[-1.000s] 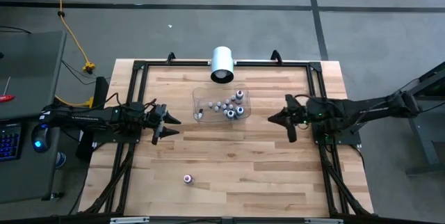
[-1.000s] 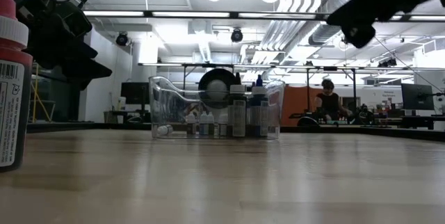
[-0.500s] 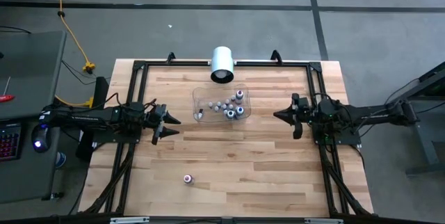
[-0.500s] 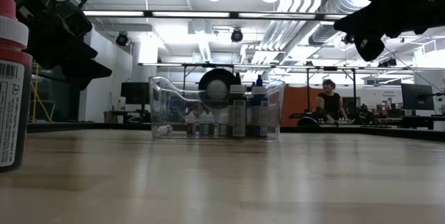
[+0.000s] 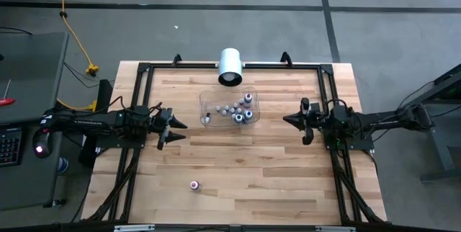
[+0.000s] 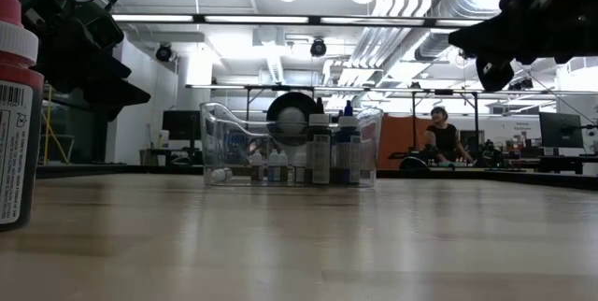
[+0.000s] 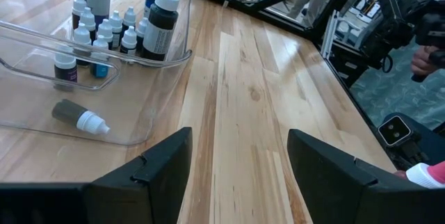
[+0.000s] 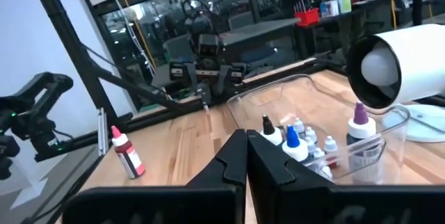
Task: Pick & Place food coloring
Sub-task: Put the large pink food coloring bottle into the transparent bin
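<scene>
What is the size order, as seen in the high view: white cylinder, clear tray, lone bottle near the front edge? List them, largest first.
1. Clear tray, holding the clustered food coloring bottles.
2. White cylinder, clearly smaller than the tray.
3. Lone bottle, by far the smallest.
Nearness to the camera does not blur this ranking.

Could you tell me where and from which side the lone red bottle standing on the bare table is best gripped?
The red bottle stands upright and alone, apart from the clear tray, with bare wood all round. I would grip its straight body just below the white cap, coming from above with fingers either side. The open left gripper looks closest; the right gripper is shut and farther off.
</scene>
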You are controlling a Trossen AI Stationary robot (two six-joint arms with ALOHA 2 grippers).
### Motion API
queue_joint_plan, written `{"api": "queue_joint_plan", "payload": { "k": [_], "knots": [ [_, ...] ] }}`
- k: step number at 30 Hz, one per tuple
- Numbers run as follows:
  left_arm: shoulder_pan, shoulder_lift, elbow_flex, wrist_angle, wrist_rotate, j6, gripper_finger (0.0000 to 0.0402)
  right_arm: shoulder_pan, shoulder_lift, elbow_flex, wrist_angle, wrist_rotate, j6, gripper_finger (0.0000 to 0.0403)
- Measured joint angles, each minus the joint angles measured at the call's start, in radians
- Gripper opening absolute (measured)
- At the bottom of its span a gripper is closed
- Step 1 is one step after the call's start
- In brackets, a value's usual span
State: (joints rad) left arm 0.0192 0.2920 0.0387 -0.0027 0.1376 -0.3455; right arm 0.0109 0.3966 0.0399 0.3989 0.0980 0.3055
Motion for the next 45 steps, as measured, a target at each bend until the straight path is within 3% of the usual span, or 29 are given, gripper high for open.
{"api": "queue_joint_plan", "payload": {
  "k": [13, 24, 33, 45],
  "knots": [
    [0.0, 0.0, 0.0, 0.0, 0.0, 0.0, 0.0234, 0.0, -0.007, -0.03, -0.001, -0.01, -0.103, 0.0],
    [0.0, 0.0, 0.0, 0.0, 0.0, 0.0, 0.0234, -0.045, -0.007, -0.03, -0.249, -0.17, -0.131, 0.0],
    [0.0, 0.0, 0.0, 0.0, 0.0, 0.0, 0.0234, -0.083, -0.011, -0.03, -0.335, -0.255, -0.155, 0.0],
    [0.0, 0.0, 0.0, 0.0, 0.0, 0.0, 0.0234, -0.082, -0.247, -0.03, -0.362, -0.199, -0.185, 0.0]
  ]
}}
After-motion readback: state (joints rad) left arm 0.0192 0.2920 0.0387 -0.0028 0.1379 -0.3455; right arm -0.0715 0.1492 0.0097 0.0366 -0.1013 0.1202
